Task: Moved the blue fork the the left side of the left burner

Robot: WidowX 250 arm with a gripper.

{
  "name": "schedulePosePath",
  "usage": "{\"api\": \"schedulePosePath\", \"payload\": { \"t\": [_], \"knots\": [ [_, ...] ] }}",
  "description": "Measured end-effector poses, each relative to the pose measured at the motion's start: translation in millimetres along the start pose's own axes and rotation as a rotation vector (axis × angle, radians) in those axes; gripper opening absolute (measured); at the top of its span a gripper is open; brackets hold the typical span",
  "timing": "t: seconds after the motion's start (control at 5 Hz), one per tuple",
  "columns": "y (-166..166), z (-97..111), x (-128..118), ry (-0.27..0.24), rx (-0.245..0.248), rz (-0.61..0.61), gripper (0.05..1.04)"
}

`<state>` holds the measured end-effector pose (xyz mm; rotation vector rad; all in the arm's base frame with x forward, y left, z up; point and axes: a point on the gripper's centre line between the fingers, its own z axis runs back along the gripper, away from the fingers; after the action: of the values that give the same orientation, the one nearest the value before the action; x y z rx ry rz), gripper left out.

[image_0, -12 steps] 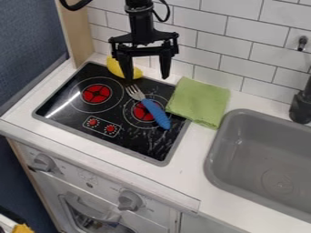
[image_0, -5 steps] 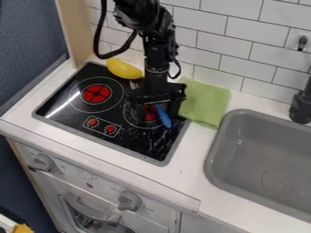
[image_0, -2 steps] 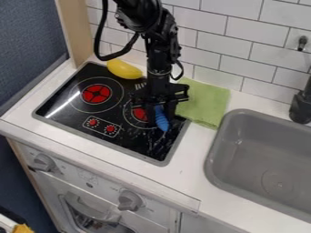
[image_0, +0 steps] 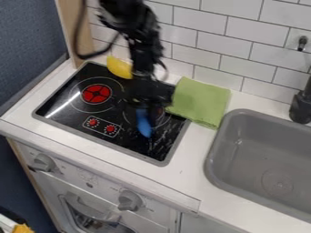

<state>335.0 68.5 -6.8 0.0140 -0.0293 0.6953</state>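
Observation:
My gripper (image_0: 147, 108) is over the right burner and somewhat blurred, shut on the blue fork (image_0: 144, 124). The fork's blue handle sticks out below the gripper toward the stove's front edge, while the gripper hides its tines. To the left, the left burner (image_0: 96, 93) shows its red centre and rings, with nothing on it. Most of the right burner is covered by the gripper and fork.
A yellow toy (image_0: 119, 68) lies at the stove's back edge, close to the arm. The green cloth (image_0: 199, 103) is just right of the stove (image_0: 120, 144). Farther right are the grey sink (image_0: 261, 159) and a black faucet (image_0: 302, 105).
The gripper came down over the fork from above the back of the stove. Since the last earlier frame, gripper and fork have shifted left together, and the handle has swung slightly.

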Motion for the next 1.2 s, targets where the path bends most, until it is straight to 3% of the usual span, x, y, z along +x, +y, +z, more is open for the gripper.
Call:
{"api": "schedulePosePath", "payload": {
  "t": [0.2, 0.4, 0.6, 0.8, 1.0, 1.2],
  "knots": [
    [11.4, 38.1, 0.2, -0.058, -0.005, -0.059, 0.447],
    [34.9, 59.4, 2.9, -0.047, 0.011, -0.134, 0.447],
    [75.6, 64.5, 12.7, -0.012, 0.054, -0.207, 0.447],
    [98.5, 54.4, 34.6, 0.049, 0.082, -0.385, 0.447],
    [131.5, 34.8, 50.5, 0.101, 0.041, -0.403, 0.447],
    [139.6, 11.7, 65.4, 0.157, 0.04, -0.436, 0.447]
  ]
}}
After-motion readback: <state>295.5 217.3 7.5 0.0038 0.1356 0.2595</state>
